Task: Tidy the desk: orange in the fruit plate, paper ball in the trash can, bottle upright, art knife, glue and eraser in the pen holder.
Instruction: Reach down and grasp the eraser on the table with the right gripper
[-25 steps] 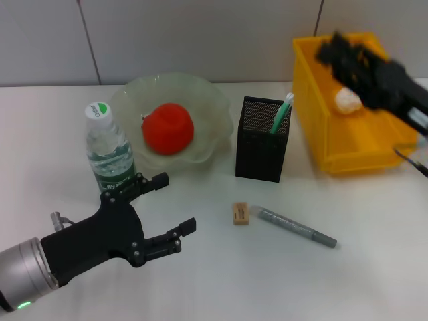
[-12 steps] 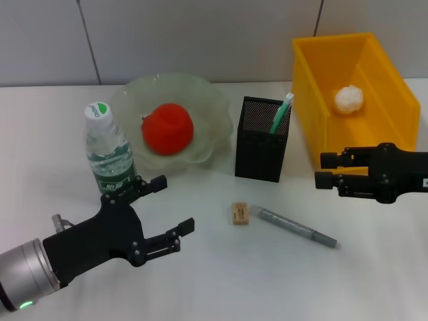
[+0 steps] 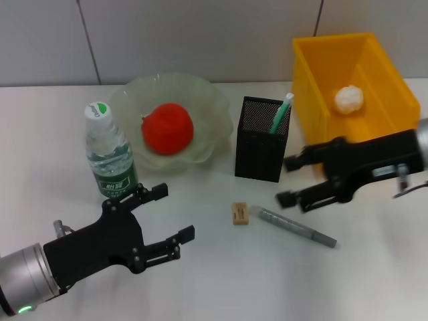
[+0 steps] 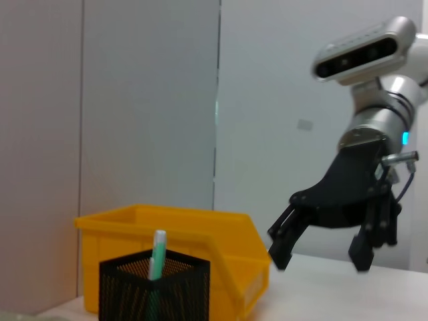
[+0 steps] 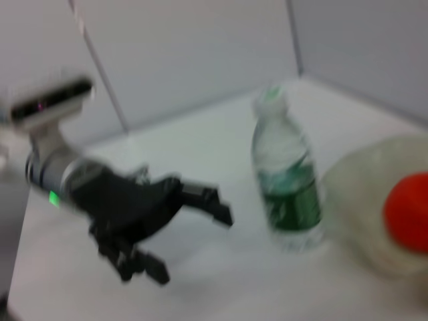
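Observation:
The orange (image 3: 167, 128) lies in the pale green fruit plate (image 3: 204, 90). A water bottle (image 3: 109, 150) stands upright left of the plate. In the yellow trash can (image 3: 319, 100) rests the paper ball (image 3: 349, 99). The black mesh pen holder (image 3: 261, 139) holds a green-capped glue stick (image 3: 281, 114). On the table in front of the holder lie the tan eraser (image 3: 241, 213) and the grey art knife (image 3: 296, 227). My right gripper (image 3: 284, 180) hangs open well above the table near the knife. Low at the front left, below the bottle, my left gripper (image 3: 177, 212) is open and holds nothing.
The left wrist view shows the right gripper (image 4: 319, 257) open beside the trash can (image 4: 200, 247) and pen holder (image 4: 154, 291). In the right wrist view the left gripper (image 5: 194, 247), bottle (image 5: 287, 180) and orange (image 5: 408, 210) appear. A grey wall runs behind the table.
My right arm came down from over the trash can and moved left, to well above the table near the art knife, fingers open. The left gripper barely shifted.

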You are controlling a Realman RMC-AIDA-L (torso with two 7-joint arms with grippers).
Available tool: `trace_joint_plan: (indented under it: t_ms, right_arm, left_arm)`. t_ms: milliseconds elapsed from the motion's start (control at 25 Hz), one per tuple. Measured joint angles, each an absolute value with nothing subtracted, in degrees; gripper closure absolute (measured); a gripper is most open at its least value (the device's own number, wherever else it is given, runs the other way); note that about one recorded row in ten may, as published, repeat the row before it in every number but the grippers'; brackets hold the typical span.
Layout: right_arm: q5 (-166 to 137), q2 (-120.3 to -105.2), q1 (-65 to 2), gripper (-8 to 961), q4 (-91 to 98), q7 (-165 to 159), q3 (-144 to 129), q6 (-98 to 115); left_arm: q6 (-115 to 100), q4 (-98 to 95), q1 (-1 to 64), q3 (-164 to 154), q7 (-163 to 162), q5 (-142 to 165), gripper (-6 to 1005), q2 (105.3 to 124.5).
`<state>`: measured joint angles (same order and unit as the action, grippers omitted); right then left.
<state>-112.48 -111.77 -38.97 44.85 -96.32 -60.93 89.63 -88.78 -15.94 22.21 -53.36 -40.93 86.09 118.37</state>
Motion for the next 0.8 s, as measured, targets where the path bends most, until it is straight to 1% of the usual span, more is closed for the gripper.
trace_joint_plan:
  t_ms: [40,160,200,240,280,360,400,440,520,600,640,720,800]
  right_arm:
    - [-112.5,-111.77,-39.0,252,44.9,-96.3,-60.9,89.6]
    - [-118.9,-113.85,-42.4,190,44.9,-96.8,-60.6,89.1]
    - [-121.2,-114.83,-44.1,170,45.0,-96.9,-60.6,88.4]
    - [-121.2,-114.83,-44.1,149,45.0,-96.9,-60.6,88.4]
    - [-122.2,-115.32,-45.0,128,45.1,-97.0,-60.8,87.9]
    - [-123.7,-115.82,-46.6,128,45.2,-97.3,-61.2,86.6]
    - [-126.0,-116.43,-48.3,128,45.0,-97.8,-61.5,85.3]
    - [-126.0,-116.43,-48.3,129,45.0,-97.8,-61.5,85.3]
    - [-128.4,-117.11,-49.9,129,44.8,-98.1,-61.6,84.3]
    - [-132.4,-118.28,-51.9,129,44.6,-98.4,-61.7,82.7]
    - [-132.4,-118.28,-51.9,129,44.6,-98.4,-61.7,82.7]
    - [-134.6,-118.91,-53.0,130,44.2,-98.6,-62.2,81.5]
    - [-135.6,-119.06,-54.1,130,42.9,-98.9,-63.7,79.9]
  left_arm:
    - [-88.7,-16.1,22.2,-53.8,-41.3,86.1,137,118.29]
    - [-88.7,-17.2,22.2,-55.5,-43.7,86.2,137,117.89]
    - [-88.6,-18.2,22.2,-56.6,-45.9,86.3,137,117.48]
    - [-88.6,-18.4,22.2,-56.9,-46.3,86.3,137,117.35]
    - [-88.6,-18.8,22.1,-57.4,-47.4,86.3,137,117.04]
    - [-88.6,-19.3,22.2,-58.0,-49.7,87.1,137,116.27]
    - [-88.6,-19.5,22.3,-58.1,-51.0,87.9,137,115.91]
    - [-88.6,-19.6,22.4,-58.1,-52.2,88.8,137,115.63]
    - [-88.5,-20.0,22.6,-57.8,-54.8,90.9,137,115.24]
    - [-88.5,-20.6,22.6,-57.6,-56.2,92.0,137,115.1]
    - [-88.5,-20.7,22.5,-57.6,-56.4,92.2,137,115.04]
    - [-88.5,-20.9,22.2,-57.6,-56.4,92.2,137,115.04]
    - [-88.5,-20.9,21.9,-57.6,-56.3,92.2,137,115.09]
